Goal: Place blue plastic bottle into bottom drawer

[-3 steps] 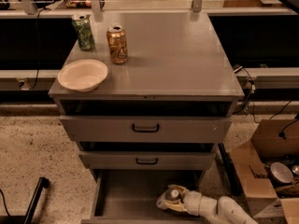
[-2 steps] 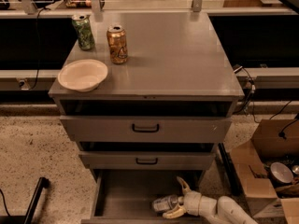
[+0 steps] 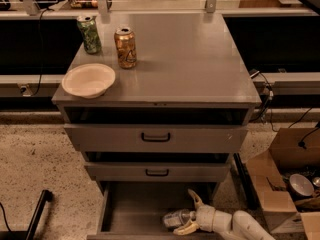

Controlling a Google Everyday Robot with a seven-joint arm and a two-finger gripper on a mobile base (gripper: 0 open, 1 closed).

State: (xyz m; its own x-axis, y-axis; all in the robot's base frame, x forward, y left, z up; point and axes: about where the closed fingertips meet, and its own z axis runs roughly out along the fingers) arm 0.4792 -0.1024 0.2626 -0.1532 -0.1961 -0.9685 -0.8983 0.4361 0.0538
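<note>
The blue plastic bottle [image 3: 176, 218] lies on its side on the floor of the bottom drawer [image 3: 132, 206], which is pulled out at the foot of the grey cabinet. My gripper [image 3: 189, 213] is inside the drawer at its right front. Its two pale fingers [image 3: 194, 198] are spread wide, one above and one below the bottle's right end. The bottle rests on the drawer floor between them, not clamped.
On the cabinet top [image 3: 185, 59] stand a green can [image 3: 89, 33], an orange-gold can [image 3: 125, 47] and a white bowl [image 3: 88, 80]. The two upper drawers [image 3: 155, 137] protrude slightly. An open cardboard box [image 3: 285, 184] sits on the floor at the right. A black bar [image 3: 37, 215] is at the lower left.
The fingers, already wide open a second ago, have spread a little further apart. The bottle has settled onto the drawer floor, lying on its side a little to the left.
</note>
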